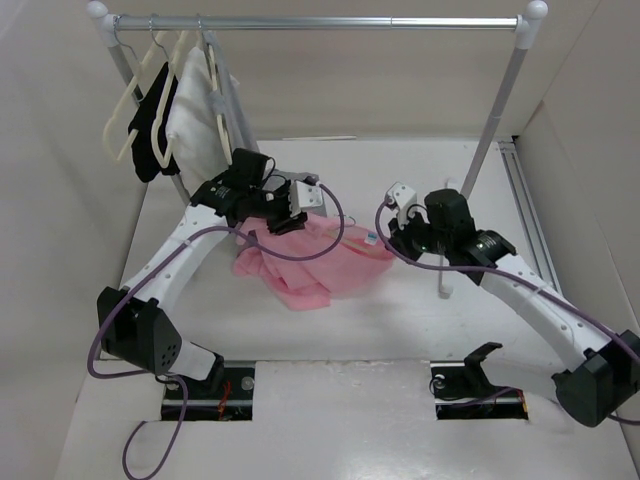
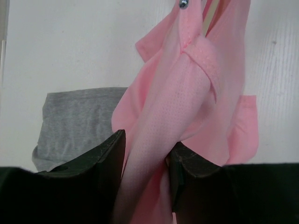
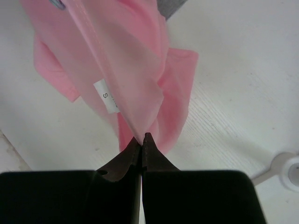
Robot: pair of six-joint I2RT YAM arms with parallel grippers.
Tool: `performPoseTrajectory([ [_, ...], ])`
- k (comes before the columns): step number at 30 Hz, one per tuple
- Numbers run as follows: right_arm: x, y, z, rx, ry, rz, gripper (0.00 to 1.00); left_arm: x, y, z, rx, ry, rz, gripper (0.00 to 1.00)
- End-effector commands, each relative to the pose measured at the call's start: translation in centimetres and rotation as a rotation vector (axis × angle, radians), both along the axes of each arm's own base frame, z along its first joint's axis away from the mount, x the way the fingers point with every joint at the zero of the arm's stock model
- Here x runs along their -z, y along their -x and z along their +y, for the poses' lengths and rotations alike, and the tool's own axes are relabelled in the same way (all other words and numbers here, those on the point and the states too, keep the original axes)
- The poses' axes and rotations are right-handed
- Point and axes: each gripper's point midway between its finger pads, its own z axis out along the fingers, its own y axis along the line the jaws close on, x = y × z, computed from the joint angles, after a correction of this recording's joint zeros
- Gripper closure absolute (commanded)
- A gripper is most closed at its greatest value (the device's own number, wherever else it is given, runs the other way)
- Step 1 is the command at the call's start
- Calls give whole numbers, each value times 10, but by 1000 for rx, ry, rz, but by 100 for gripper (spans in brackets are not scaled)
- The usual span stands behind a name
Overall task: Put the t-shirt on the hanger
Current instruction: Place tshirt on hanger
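As left gripper [image 2: 147, 142] clamps a bunched fold and right gripper [image 3: 141, 137] pinches an edge at its 12 o'clock, the t-shirt [image 1: 300, 275] reads soft, light, floppy; hold shoulder seams.

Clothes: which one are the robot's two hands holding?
The pink t-shirt, pinched by the left gripper and the right gripper. The black garment and white garment hang on the rail; the grey garment lies on the table.
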Motion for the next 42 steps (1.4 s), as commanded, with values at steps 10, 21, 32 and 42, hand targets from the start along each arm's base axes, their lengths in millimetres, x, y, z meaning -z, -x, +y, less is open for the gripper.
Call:
performPoseTrajectory([
  [10,-35,-18,49,-162,-152,-41,100,-40,28,-28,110,176,21,100],
  [21,-56,-27,65,-190,-215,-63,100,-45,39,-32,161,202,33,100],
  [32,-29,-17,31,-157,-81,-26,33,-51,40,-36,147,244,69,100],
  [42,-74,13,24,-205,-116,-207,42,-54,37,-39,146,273,96,100],
])
